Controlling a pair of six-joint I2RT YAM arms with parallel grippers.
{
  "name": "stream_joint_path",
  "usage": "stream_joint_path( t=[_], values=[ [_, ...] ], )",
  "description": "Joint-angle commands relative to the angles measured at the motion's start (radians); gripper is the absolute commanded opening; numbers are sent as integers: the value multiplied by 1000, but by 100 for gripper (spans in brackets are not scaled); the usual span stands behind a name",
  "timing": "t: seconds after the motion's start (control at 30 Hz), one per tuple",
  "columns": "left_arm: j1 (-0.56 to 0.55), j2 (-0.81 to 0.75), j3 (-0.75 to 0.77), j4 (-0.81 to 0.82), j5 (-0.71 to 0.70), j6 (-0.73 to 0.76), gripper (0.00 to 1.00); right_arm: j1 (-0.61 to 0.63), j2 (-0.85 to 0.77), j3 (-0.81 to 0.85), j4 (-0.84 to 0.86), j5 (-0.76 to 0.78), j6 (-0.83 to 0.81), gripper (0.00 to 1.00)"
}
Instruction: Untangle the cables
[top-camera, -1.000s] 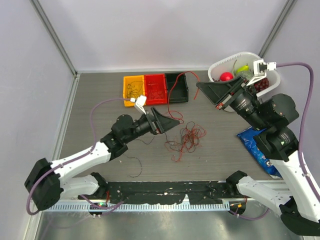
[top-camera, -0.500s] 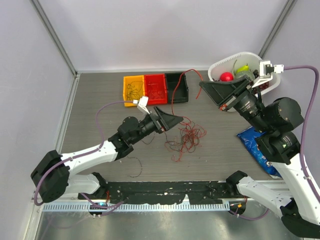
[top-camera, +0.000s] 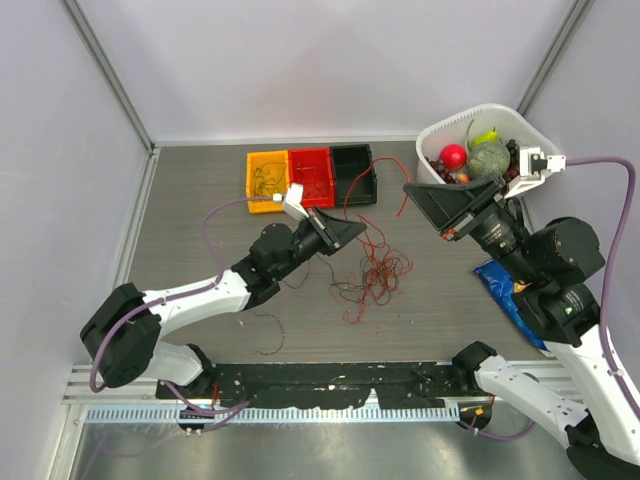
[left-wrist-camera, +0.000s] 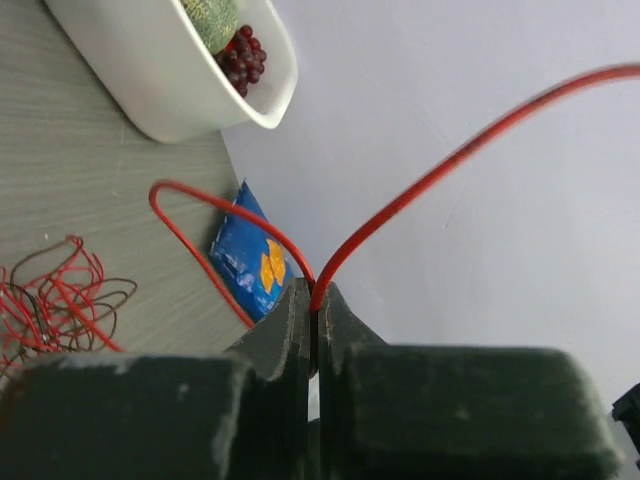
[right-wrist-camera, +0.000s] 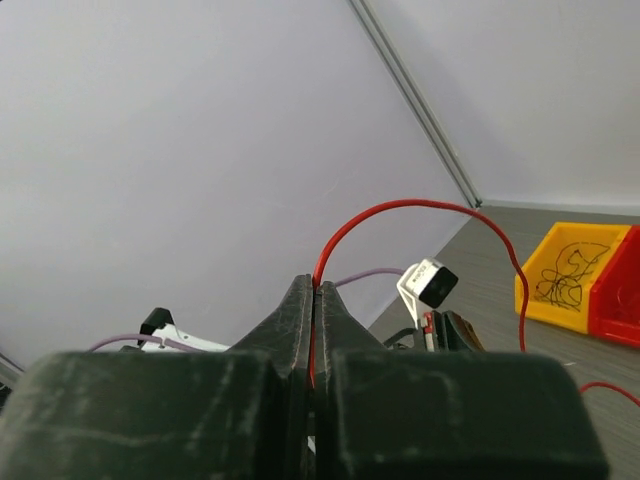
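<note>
The left gripper (top-camera: 358, 230) is pinched tight on a thin red wire (top-camera: 375, 160); the right gripper (top-camera: 408, 190), raised beside the white plastic basket (top-camera: 440, 125), clamps the same strand further along; the wire arcs between them over the small black bin (top-camera: 350, 165). The tangle of red and dark hair-thin cables (top-camera: 375, 272) lies on the grey table (top-camera: 200, 200), just right of the left gripper.
</note>
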Motion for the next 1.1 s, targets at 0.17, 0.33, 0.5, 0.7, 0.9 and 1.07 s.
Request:
stream_joint_path(
  t=[0.17,0.33,0.5,0.7,0.9,1.07],
  values=[
    [1,-197,60,-231,-49,177,0,5,-63,-104,-251,286,-151,7],
    [6,-343,143,-532,-182,297,0,5,-45,-363,-180,292,-169,31],
    [65,-340,307,-748,-264,360,0,4,110,-448,124,282,-163,53],
    [183,-270,433,-830,-266,401,0,2,371,-371,334,421,-130,55],
    [248,-179,488,-813,-227,436,0,-12,531,-348,454,524,-224,56],
    [291,-102,497,-764,-201,435,0,-27,509,-550,684,596,-306,56]
  ],
)
